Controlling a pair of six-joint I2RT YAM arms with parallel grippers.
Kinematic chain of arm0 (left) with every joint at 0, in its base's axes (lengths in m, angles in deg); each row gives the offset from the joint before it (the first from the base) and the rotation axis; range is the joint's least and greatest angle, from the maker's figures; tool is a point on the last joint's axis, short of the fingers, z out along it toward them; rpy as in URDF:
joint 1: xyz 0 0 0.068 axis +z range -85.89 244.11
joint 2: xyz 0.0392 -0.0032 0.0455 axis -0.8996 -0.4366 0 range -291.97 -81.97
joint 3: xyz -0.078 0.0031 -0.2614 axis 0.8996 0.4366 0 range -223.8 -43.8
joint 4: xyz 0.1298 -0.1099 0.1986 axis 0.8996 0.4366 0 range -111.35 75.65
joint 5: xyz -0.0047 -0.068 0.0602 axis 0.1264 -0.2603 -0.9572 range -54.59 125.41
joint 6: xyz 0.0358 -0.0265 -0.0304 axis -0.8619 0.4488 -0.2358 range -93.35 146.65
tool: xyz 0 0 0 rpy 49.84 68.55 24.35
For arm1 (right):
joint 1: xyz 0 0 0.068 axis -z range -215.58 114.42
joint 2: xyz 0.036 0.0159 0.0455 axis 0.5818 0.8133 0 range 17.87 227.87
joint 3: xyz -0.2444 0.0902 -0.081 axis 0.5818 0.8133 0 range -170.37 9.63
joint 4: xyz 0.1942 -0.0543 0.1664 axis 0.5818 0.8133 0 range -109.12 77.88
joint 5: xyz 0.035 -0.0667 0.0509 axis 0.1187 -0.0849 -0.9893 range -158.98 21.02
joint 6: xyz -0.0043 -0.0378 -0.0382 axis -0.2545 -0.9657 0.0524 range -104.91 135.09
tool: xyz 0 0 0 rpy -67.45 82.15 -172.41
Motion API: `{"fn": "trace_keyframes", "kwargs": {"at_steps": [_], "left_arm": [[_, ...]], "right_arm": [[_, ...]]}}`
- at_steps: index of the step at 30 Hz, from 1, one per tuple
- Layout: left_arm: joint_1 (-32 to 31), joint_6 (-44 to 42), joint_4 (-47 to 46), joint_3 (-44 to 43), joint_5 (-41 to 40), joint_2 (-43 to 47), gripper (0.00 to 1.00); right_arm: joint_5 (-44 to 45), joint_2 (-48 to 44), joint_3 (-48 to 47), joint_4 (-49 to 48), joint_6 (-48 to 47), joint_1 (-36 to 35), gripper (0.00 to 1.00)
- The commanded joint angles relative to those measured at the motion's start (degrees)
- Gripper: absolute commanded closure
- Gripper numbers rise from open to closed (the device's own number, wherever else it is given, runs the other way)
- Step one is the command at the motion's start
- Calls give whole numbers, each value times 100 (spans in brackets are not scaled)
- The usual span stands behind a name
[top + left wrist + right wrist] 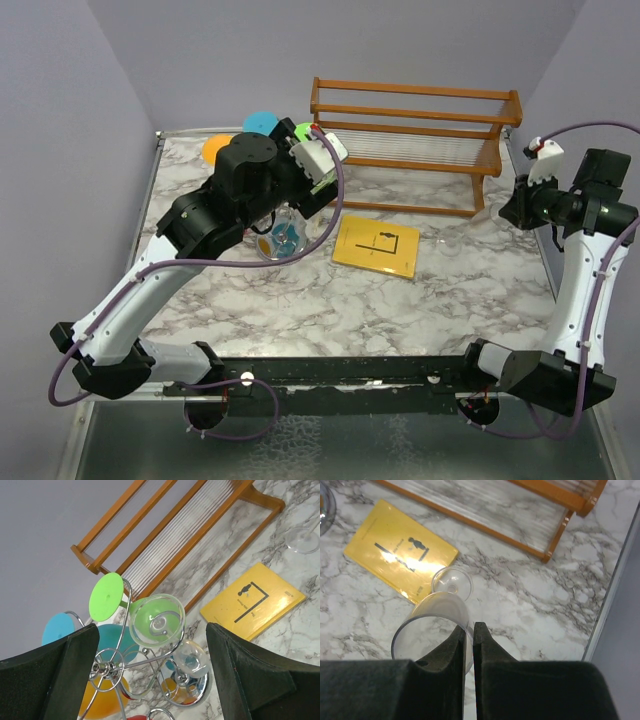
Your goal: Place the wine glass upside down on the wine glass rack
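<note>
A marble-patterned worktop (400, 310) with two robot arms at its near edge. The only printed thing is a yellow book (400, 550) lying flat near the middle. Its cover carries a black line drawing of a gallows and a small stick figure. The few words beside the drawing are too small to read, and no brand name shows anywhere.

The wine glass (432, 622), clear and empty, is on the right side of the worktop, just beside the book's right edge. In the right wrist view its open mouth faces the camera and its round foot sits farther off, towards the book. The right gripper (473, 627) has its two dark fingers drawn almost together, with the glass's rim wall pinched between them.

The wine glass rack (107, 669), a silver wire tree with curled arms and a shiny round base, stands well apart from the clear glass at the back left. It holds coloured glasses, among them a green glass (156, 621), blue ones and an orange one. The left gripper (151, 629) hangs above the rack with its fingers spread wide, holding nothing.

An orange-brown wooden shelf rack (415, 130) stands along the back, behind the book.
</note>
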Motion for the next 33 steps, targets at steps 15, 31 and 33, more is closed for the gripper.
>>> {"fn": "trace_keyframes", "kwargs": {"at_steps": [15,31,33], "left_arm": [[281,1461,-564,-764,659,-555,10],[1708,3306,-1289,-1022,2213,-853,14],[1747,3392,-1343,-1023,2303,-859,15]], "right_arm": [[-2227,263,-1693,-2244,1795,11,98],[-2309,367,-1486,-4383,3133,-1043,98],[-2365,313,-1420,-4619,3324,-1151,98]]}}
